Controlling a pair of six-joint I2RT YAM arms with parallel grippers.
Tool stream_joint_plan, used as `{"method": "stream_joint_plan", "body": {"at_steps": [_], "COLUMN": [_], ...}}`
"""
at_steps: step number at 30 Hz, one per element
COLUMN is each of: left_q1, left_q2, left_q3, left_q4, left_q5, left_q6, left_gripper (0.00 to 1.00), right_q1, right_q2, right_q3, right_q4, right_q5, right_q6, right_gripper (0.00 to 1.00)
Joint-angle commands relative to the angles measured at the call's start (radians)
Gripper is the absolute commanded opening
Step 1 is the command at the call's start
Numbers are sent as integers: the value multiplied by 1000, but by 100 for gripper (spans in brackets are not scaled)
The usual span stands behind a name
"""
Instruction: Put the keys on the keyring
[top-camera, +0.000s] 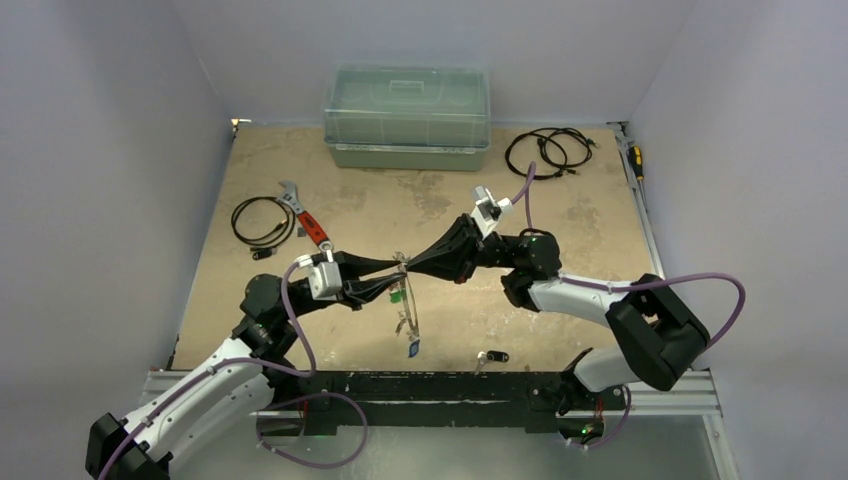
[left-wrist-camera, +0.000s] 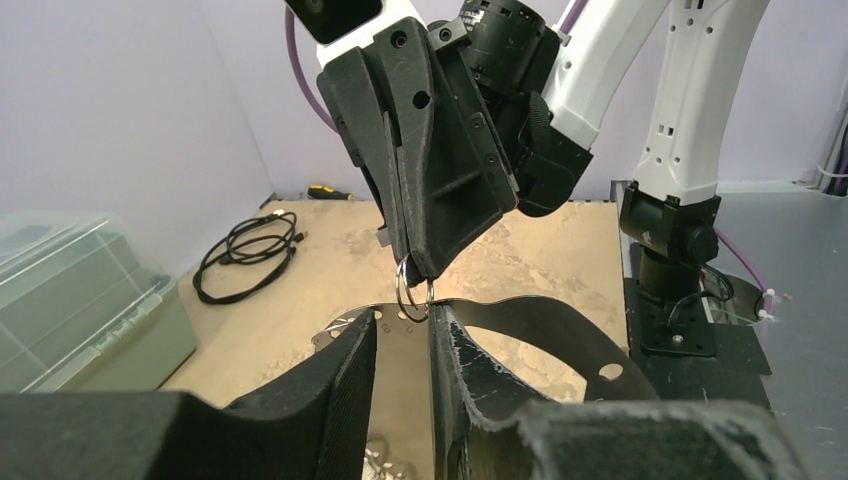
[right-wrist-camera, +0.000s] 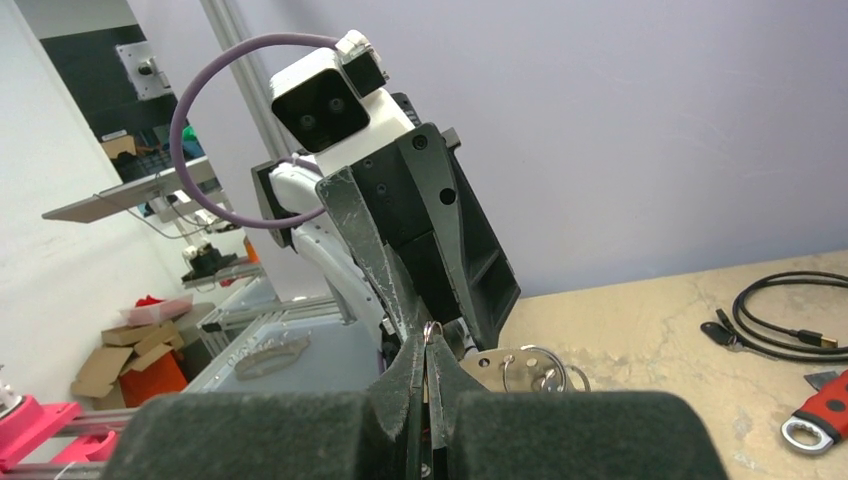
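Observation:
My left gripper (top-camera: 397, 279) is closing on the keyring (top-camera: 406, 303), a flat silver crescent held above the table. In the left wrist view the plate (left-wrist-camera: 403, 380) sits between my two fingers (left-wrist-camera: 345, 375). A blue-tagged key (top-camera: 413, 348) is at the keyring's lower end. My right gripper (top-camera: 406, 264) meets it tip to tip and is shut on a small split ring (right-wrist-camera: 432, 329). That ring (left-wrist-camera: 413, 290) touches the keyring's top edge by its holes. Whatever key is on the ring is hidden in the jaws. A black-tagged key (top-camera: 493, 356) lies on the table near the front.
A clear-lidded green box (top-camera: 407, 118) stands at the back. Black cables lie at the back right (top-camera: 548, 152) and at the left (top-camera: 262, 220). A red-handled wrench (top-camera: 305, 215) lies beside the left cable. A yellow screwdriver (top-camera: 636, 160) lies at the right edge.

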Motion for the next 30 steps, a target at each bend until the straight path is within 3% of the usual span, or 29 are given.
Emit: {"method": "stream_joint_plan", "body": {"at_steps": [1, 5, 15, 19, 23, 25, 27, 30], "left_q1": [4, 5, 4, 4, 4, 5, 5, 5], "left_q2": [3, 6, 6, -4, -19, -20, -20, -12], "left_q3": [37, 42, 56, 68, 84, 116, 163, 234], "left_q4": [46, 42, 17, -17, -72, -138, -233, -389], "left_q5": [6, 10, 7, -6, -31, -38, -40, -49], "left_q6": [-20, -27, -31, -24, -12, 11, 40, 80], "left_gripper": [23, 16, 13, 0, 0, 0, 0, 0], "right_q1": [13, 22, 41, 42, 41, 41, 40, 39], "right_q2": [-6, 7, 36, 44, 46, 34, -11, -113], "right_q3": [50, 53, 48, 46, 45, 46, 51, 93], "right_q4": [323, 324, 322, 322, 296, 226, 50, -422], "right_q5": [-11, -19, -68, -93, -138, -169, -185, -141], "right_q6": [16, 17, 17, 22, 15, -22, -124, -433], "right_gripper": [0, 0, 0, 0, 0, 0, 0, 11]}}
